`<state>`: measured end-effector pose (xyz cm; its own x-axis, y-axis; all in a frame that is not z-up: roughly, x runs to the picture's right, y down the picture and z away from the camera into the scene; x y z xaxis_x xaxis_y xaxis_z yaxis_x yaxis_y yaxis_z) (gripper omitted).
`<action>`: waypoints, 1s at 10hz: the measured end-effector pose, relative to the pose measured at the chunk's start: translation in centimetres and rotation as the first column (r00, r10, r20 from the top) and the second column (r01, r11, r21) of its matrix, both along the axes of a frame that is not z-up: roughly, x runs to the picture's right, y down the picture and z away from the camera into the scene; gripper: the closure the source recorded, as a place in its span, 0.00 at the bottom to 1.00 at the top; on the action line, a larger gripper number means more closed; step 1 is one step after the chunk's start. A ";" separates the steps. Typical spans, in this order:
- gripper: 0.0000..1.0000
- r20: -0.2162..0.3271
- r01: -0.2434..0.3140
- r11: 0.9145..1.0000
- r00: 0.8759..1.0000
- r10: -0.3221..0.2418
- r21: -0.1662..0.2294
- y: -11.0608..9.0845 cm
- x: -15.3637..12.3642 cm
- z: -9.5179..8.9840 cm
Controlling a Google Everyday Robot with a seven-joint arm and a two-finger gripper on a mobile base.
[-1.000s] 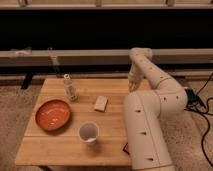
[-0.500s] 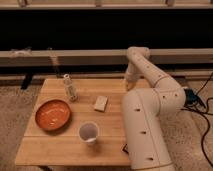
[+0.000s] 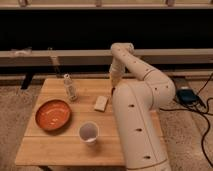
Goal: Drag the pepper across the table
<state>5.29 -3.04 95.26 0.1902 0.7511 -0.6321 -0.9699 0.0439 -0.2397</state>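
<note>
No readable text or labels.

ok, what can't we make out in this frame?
- Gripper: at the table's far right, too small to read.
- Pepper: only partly visible under the gripper; the rest possibly behind the arm.
- Table's right side: hidden by the arm.
- Bottle: too blurred to identify contents.
- Table's near edge: partly hidden by the arm.

Dark pepper (image 3: 113,90) under pincer (image 3: 114,85), on table (image 3: 65,145).
</note>
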 end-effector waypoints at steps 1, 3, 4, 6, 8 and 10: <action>1.00 0.027 0.020 0.999 0.999 -0.021 0.031 -0.1 -0.9 -0.2; 0.98 0.047 0.042 0.994 0.998 -0.047 0.102 -0.8 -1.3 -0.9; 0.92 0.057 0.048 0.990 0.997 -0.056 0.130 -1.2 -2.0 -1.2; 0.70 0.067 0.057 0.979 0.995 -0.072 0.197 -1.9 -2.5 -1.7; 0.52 0.076 0.069 0.964 0.993 -0.091 0.255 -2.5 -3.2 -2.3; 0.33 0.083 0.072 0.952 0.991 -0.101 0.297 -3.3 -3.7 -2.8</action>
